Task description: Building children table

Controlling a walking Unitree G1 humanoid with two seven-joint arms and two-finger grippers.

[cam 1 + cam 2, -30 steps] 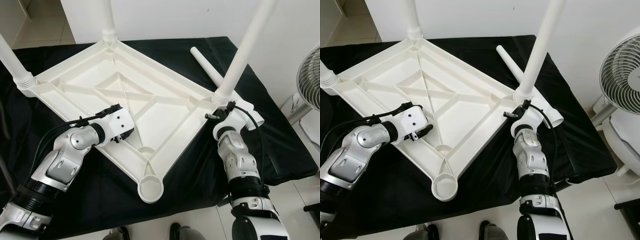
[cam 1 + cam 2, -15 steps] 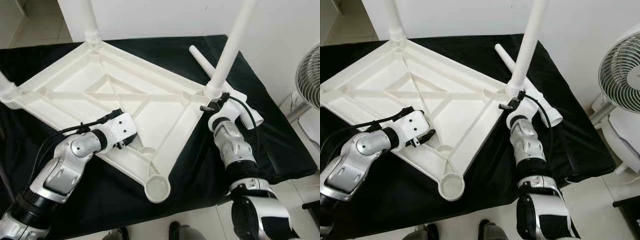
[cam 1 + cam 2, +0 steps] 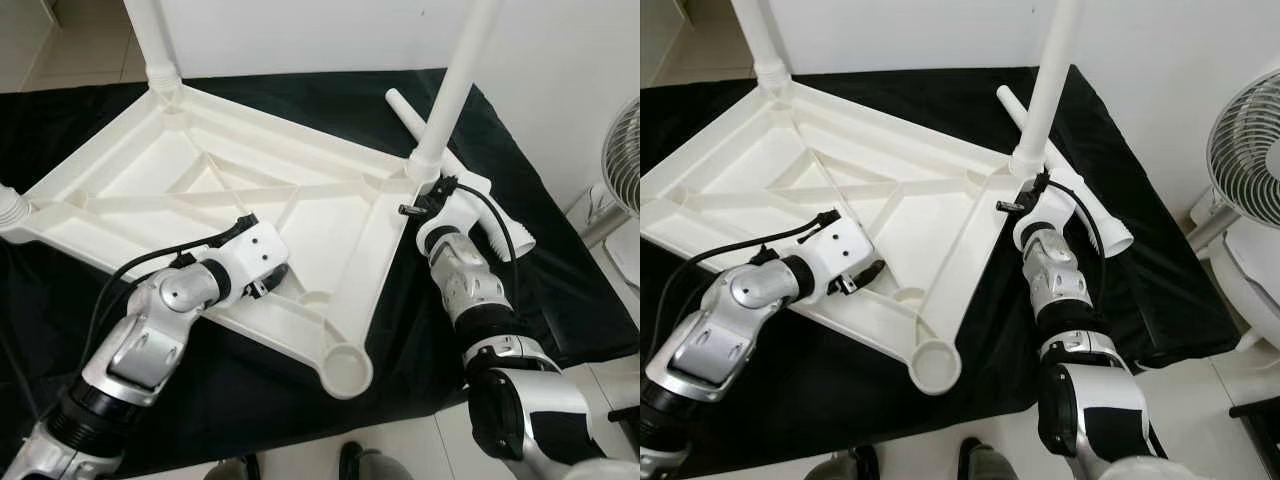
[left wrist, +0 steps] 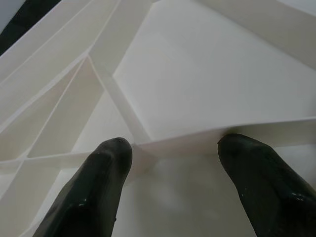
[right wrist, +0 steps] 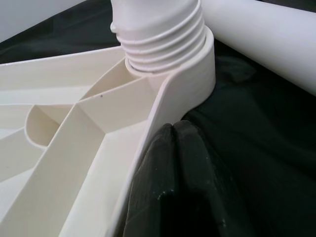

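A white plastic tabletop (image 3: 330, 215) lies upside down on a black-covered surface. Three white legs stand in its corner sockets: one at the right (image 3: 455, 90), one at the far corner (image 3: 150, 40), one at the left edge (image 3: 8, 205). The near corner socket (image 3: 345, 367) holds nothing. A loose leg (image 3: 400, 105) lies behind the right corner. My left gripper (image 4: 173, 148) is open inside the underside, its fingertips (image 4: 106, 163) resting by a rib. My right gripper (image 5: 173, 143) is shut, tips against the rim just below the right leg's threaded socket (image 5: 163, 44).
A white fan (image 3: 1250, 150) stands off the surface's right side. The black surface's front edge runs close below the near socket, with a person's shoes (image 3: 350, 460) on the floor beneath. White wall rises behind.
The tabletop has turned counter-clockwise: its near socket swung right and its far corner left. My left gripper went right with it; the right gripper stayed at the right corner.
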